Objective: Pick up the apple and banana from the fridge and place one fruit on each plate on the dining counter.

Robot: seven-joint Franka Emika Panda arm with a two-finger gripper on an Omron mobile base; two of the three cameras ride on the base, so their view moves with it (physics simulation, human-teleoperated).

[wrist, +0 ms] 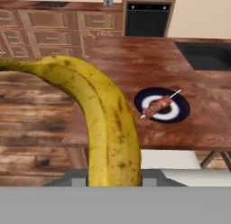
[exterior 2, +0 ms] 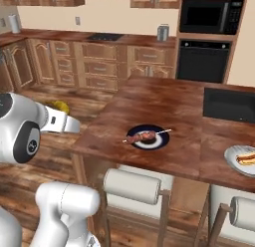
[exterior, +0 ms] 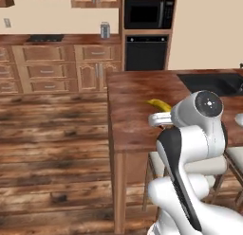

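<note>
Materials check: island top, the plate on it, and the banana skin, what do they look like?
Island top: wood, glossy reddish-brown, grain streaks with sheen. Plate: likely glazed ceramic, dark navy rim, pale centre, smooth; a skewer lies on it. Banana: soft matte yellow peel with brown speckles, ripe-looking.

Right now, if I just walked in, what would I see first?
A big spotty yellow banana held in the robot's gripper, close to the hand camera. Past it, on the reddish-brown dining counter, sits a dark navy plate with a meat skewer lying across it.
</note>
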